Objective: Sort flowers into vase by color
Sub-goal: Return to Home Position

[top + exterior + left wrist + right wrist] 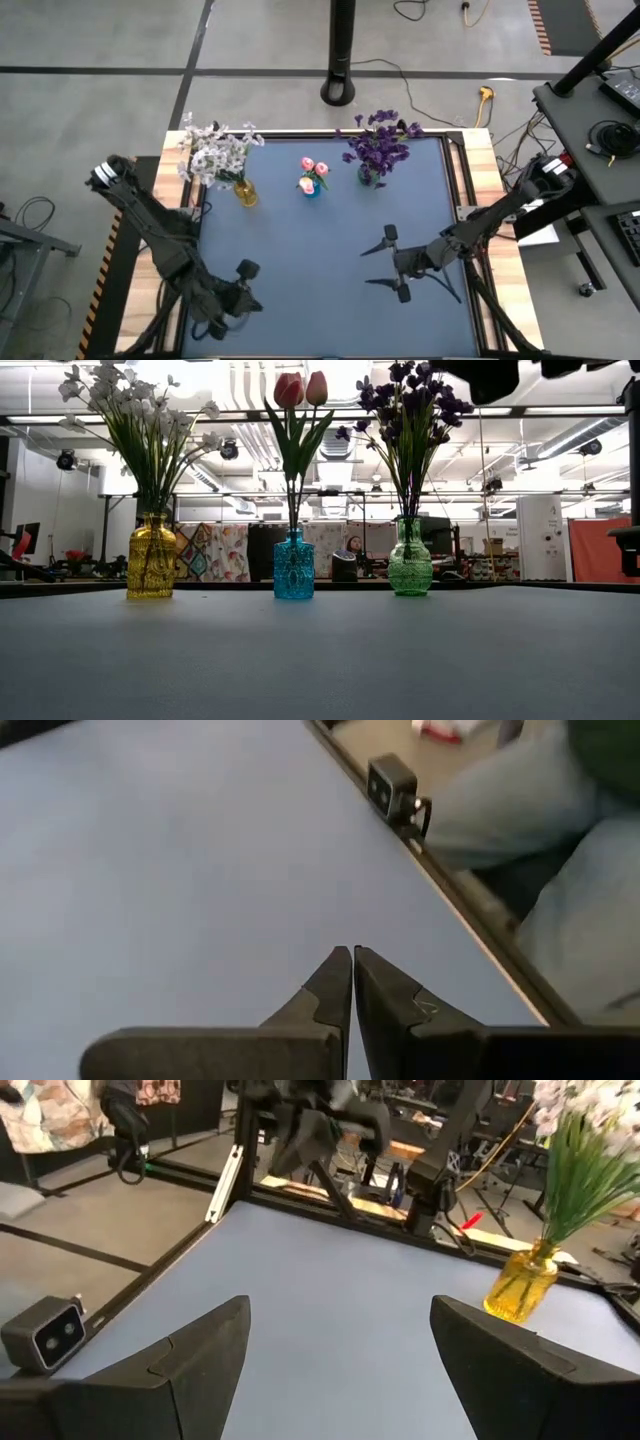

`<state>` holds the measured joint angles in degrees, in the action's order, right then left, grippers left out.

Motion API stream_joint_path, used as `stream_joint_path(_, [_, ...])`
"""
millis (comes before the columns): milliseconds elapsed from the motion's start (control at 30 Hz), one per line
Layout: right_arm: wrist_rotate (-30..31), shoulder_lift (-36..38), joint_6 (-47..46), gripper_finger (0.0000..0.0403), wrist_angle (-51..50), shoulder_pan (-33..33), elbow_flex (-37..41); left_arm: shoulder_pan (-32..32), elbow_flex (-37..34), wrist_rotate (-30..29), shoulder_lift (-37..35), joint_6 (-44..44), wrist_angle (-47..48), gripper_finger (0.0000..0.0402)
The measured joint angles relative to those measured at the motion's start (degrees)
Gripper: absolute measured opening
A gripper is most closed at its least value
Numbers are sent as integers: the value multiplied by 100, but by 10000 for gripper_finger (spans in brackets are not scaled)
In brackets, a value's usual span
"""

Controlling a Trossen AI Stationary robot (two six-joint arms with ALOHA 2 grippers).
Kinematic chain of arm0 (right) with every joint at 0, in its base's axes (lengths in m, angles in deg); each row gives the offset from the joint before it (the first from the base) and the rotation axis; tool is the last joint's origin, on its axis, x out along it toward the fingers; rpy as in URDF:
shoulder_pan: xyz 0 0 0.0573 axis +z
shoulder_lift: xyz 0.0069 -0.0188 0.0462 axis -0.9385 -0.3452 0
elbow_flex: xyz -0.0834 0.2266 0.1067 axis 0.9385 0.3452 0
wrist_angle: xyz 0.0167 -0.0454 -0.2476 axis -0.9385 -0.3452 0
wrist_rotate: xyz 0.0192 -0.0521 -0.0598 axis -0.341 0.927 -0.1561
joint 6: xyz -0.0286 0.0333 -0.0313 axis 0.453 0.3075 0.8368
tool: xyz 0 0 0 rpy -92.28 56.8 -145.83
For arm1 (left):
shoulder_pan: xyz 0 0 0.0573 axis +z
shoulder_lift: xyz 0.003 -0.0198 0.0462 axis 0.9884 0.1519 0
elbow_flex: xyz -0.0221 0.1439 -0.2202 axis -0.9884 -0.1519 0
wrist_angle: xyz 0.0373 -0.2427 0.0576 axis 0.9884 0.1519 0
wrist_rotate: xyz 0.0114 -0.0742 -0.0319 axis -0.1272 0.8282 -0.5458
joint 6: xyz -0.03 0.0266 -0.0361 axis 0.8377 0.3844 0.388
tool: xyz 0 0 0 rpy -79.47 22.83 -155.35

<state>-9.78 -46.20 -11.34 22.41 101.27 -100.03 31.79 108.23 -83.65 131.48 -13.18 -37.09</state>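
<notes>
Left end effector [352, 952] pressed together, right end effector [378, 266] spread wide, both mine, over the table [300, 290]; flowers [378, 150] stand in vases [293, 568] well apart from both, along the far edge.

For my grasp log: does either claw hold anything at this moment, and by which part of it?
Nothing is held. The left claw is shut on nothing, over the table; the right claw is open and empty.

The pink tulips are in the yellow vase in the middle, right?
Not quite. The pink tulips stand in the blue vase, which is in the middle; the low view shows it. The yellow vase holds the white flowers.
</notes>
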Motion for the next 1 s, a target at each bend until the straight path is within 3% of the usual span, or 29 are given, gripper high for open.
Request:
stream_joint_path(200, [17,362,101,302,-92,-11,144,9,-1529,26,-1174,208,-1221,0])
stream_joint_path(367, [18,863,112,302,-87,-51,444,9,-2338,28,-1793,222,-1737,0])
stream_joint_path(733, [21,2225,-43,302,145,-162,1398,2,-3291,130,-2712,696,-1724,0])
stream_joint_path(1000, [21,2988,-150,302,572,-316,2102,11,-3679,111,-3307,546,-1701,0])
